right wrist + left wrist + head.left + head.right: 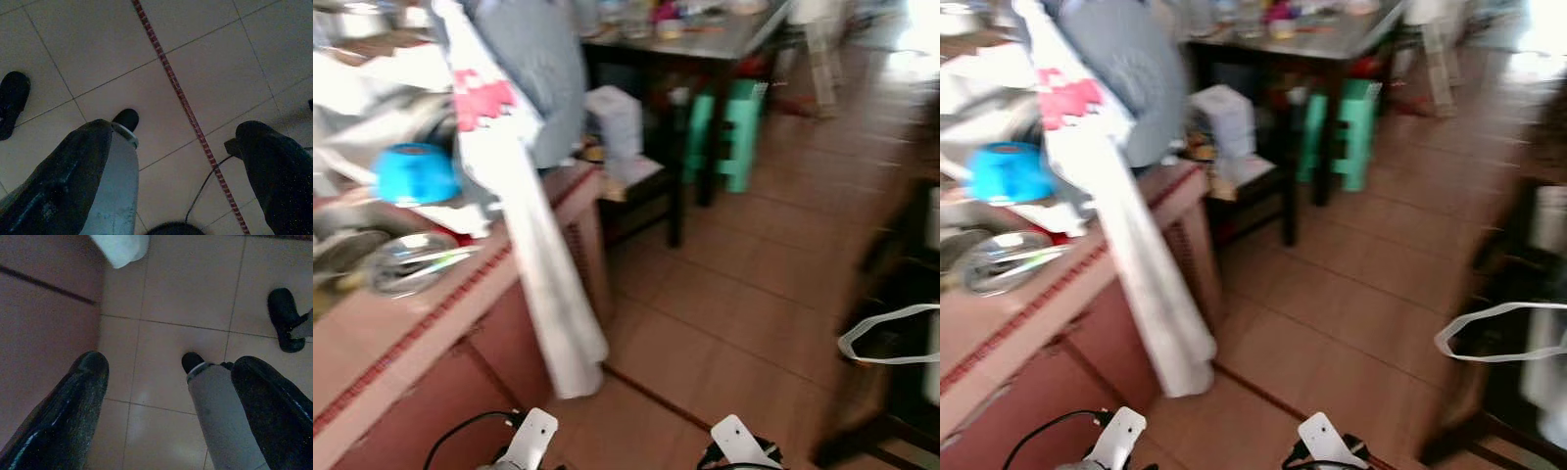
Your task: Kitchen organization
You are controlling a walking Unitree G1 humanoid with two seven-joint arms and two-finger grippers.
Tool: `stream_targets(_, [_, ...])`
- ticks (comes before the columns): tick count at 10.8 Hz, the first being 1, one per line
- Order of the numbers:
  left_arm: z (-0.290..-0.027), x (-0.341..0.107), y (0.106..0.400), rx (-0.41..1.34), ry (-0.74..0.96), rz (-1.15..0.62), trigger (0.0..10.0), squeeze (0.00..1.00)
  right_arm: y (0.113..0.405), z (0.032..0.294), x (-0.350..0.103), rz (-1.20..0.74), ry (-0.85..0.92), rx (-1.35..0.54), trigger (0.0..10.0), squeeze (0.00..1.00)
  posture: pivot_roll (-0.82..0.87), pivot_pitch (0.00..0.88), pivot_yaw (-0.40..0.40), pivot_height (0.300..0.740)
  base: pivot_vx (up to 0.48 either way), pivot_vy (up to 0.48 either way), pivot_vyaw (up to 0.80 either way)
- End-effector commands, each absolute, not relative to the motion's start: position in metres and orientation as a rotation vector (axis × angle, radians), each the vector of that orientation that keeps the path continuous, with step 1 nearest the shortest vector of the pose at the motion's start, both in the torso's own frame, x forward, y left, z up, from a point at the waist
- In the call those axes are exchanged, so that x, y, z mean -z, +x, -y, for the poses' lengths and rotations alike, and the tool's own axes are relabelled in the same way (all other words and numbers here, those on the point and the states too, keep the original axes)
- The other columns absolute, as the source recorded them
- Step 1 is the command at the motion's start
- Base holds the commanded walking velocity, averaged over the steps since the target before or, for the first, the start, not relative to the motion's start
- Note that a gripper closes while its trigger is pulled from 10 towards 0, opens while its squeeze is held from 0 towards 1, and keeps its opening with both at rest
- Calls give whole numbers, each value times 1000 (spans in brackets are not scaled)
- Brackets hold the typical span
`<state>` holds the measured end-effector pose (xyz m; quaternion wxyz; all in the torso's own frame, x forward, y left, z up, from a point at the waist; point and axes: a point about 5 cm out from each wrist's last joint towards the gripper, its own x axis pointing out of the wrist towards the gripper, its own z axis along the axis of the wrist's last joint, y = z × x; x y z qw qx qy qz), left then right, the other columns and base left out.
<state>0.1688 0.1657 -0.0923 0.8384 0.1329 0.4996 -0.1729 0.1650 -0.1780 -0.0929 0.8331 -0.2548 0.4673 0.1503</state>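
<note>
The head views are blurred. A pink tiled counter (431,323) runs along my left. On it sit a blue bowl (414,173) and a shiny metal bowl (411,259) among other clutter. A long white bag or cloth (543,284) with a red print hangs from the counter's edge down to the floor, with a round grey object behind it. Both arms hang at my sides. My left gripper (171,406) is open over the floor tiles beside the counter's wall. My right gripper (171,166) is open too, over bare tiles.
A dark table (724,39) with jars stands at the back, green stools (729,132) beneath it and a white box (615,117) on a low shelf beside them. Dark furniture with a white bag handle (891,338) stands at the right. Tiled floor (744,294) lies between.
</note>
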Motion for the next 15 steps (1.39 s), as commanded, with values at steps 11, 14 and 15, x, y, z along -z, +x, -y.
stream_targets(11, [-161,95,165,269,191,-1052,10000,0,158,182,96,-1023,-630,-426,10000,0,34,41,4,740,0,0,0])
stream_targets(14, [-160,94,166,294,228,-1045,10000,0,163,175,94,-1007,-607,-417,10000,0,24,40,30,740,0,0,0])
stream_targets(15, [-159,94,166,302,239,-1045,10000,0,160,173,96,-1013,-601,-416,10000,0,20,39,38,740,0,0,0])
